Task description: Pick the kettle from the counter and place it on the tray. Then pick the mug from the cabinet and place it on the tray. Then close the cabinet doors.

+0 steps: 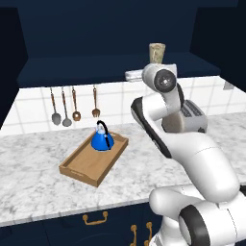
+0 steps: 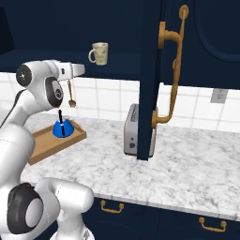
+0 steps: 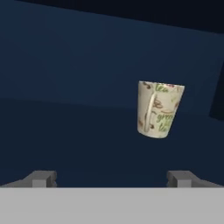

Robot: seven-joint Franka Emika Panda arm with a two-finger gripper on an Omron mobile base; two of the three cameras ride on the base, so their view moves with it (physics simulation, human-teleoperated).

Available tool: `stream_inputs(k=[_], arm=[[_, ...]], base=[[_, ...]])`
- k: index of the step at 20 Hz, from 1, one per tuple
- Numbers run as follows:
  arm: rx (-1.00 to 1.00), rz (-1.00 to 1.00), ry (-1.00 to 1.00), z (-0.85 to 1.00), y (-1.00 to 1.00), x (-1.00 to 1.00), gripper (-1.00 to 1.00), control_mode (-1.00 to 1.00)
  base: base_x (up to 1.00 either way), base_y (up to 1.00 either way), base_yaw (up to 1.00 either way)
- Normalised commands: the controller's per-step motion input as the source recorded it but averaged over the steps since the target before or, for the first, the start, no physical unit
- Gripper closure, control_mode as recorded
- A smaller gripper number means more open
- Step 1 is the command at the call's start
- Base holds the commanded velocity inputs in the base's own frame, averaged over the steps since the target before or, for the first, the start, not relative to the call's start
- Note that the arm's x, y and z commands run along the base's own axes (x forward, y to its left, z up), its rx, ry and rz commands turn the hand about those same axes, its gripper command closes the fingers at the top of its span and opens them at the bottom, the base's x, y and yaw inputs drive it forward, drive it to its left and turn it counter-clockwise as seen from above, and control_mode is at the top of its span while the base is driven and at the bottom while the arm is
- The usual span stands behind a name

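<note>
Silver toaster (image 2: pixel 132 130) behind open cabinet door (image 2: pixel 152 79)

Count: one kettle (image 1: pixel 102 140). One mug (image 2: pixel 100 53). One wooden tray (image 1: pixel 77 166). One toaster (image 2: pixel 132 130). Four utensils hanging on wall (image 1: pixel 66 106). One open cabinet door (image 2: pixel 151 79) seen edge-on, one curved brass handle (image 2: pixel 172 70) on it. Five brass pulls along both base views (image 2: pixel 112 206).

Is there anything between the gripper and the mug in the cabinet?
No. In the hand view the stretch from the open gripper to the mug is bare navy cabinet shelf.
</note>
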Motion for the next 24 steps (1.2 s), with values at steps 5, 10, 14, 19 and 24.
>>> stream_inputs(k=[5, 10, 14, 19, 24], arm=[[0.00, -0.05, 0.00, 0.14, 0.00, 0.24, -1.00, -1.00], [0.00, -0.01, 0.00, 0.13, 0.00, 0.43, -1.00, -1.00], [0.03, 0.00, 0.00, 0.01, -0.07, 0.42, -1.00, -1.00], [0.11, 0.00, -0.05, 0.00, -0.44, 0.10, -1.00, -1.00], [0.05, -0.03, -0.01, 0.01, -0.27, 0.17, -1.00, -1.00]], base=[[0.00, 0.00, 0.00], [0.00, 0.00, 0.00], [0.00, 0.00, 0.00], [0.00, 0.00, 0.00], [0.00, 0.00, 0.00]])
